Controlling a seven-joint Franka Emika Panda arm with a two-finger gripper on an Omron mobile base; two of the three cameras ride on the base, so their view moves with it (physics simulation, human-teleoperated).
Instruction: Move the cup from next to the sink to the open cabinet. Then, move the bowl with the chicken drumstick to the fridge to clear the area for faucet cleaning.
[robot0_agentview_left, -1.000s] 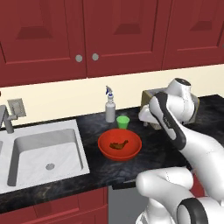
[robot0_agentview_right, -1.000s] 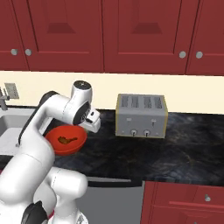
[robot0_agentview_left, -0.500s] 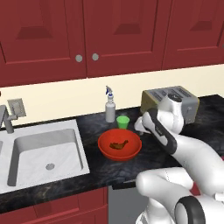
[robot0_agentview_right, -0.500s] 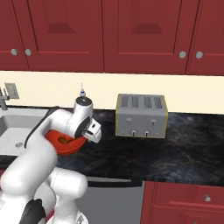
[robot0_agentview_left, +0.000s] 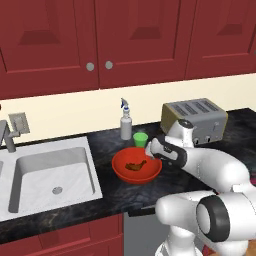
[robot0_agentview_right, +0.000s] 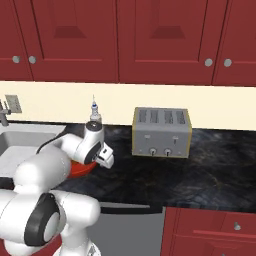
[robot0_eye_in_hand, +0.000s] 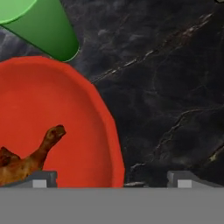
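Over bowl (robot0_eye_in_hand: 52, 127) rim, fingers (robot0_eye_in_hand: 43, 178) spread wide, straddling its edge w/ drumstick (robot0_eye_in_hand: 30, 157) inside, gripping nothing.

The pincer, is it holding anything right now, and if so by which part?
Nothing is held. The pincer is open, straddling the right rim of the red bowl without gripping it; the green cup stands untouched beside the bowl.

The arm hides most of the bowl (robot0_agentview_right: 79, 169) (cup (robot0_eye_in_hand: 37, 24) cropped).
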